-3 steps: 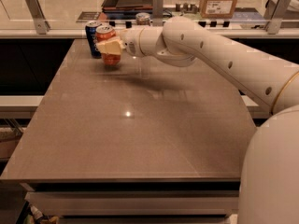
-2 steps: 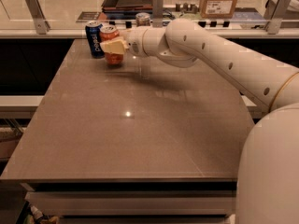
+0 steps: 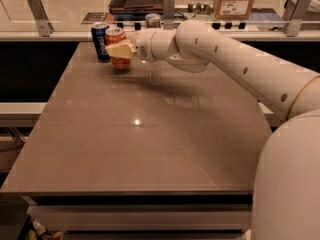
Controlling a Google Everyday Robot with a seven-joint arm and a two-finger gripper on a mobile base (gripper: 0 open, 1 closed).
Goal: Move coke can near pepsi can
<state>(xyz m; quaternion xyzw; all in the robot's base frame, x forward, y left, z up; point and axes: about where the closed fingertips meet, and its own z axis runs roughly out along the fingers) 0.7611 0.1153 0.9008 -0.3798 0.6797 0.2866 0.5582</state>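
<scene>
Gripper (image 3: 116,49) opening around coke can (image 3: 115,35); pepsi can (image 3: 99,41) just past fingertips. Judgement: set down upright, release straight, avoid nudging pepsi can.

A thick white arm (image 3: 235,64) reaches from the lower right toward the far left, wrist level. Its tool (image 3: 118,51) there opens cream fingers (image 3: 125,49) around the coke can (image 3: 116,34).

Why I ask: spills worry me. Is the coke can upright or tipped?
Upright: silver top faces up. The tool releases the coke can beside the pepsi can.
</scene>
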